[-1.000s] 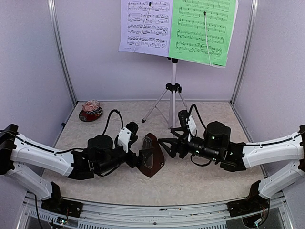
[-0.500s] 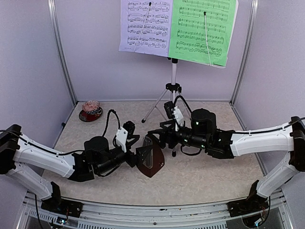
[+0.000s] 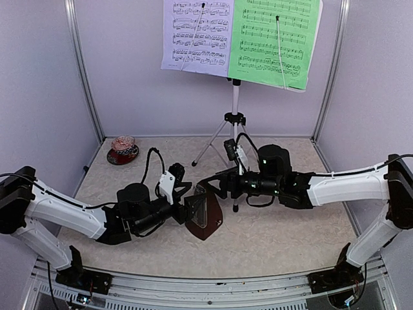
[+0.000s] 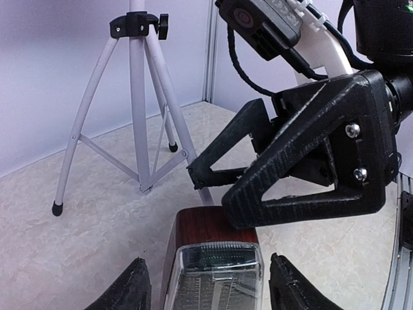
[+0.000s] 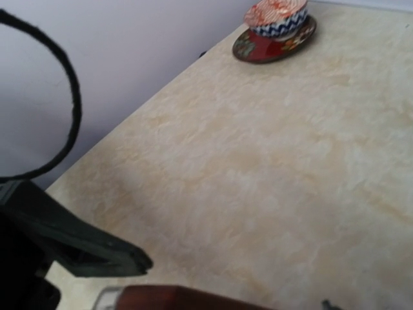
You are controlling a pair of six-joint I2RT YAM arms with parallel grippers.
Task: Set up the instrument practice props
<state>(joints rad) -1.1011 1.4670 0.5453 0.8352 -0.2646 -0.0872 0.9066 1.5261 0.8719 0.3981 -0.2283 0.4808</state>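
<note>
Left gripper (image 4: 210, 287) is well above the table at near centre, its fingers (image 4: 132, 287) either side of the brown metronome (image 4: 216, 242); small gaps show at the tips and the contact further back is out of frame, so cannot tell if it is clamped; metronome stands on the beige table (image 3: 271, 239), narrow top pointing up; right gripper (image 4: 213, 194) reaches in from the right just over that top, fingers spread apart, gripping nothing; behind them the silver music stand (image 3: 235, 119) is upright on its tripod near the back wall; lavender sheet (image 3: 197, 35) left and green sheet (image 3: 274, 39) right, side by side on its desk; patterned bowl on saucer (image 3: 122, 148) at back left corner.
</note>
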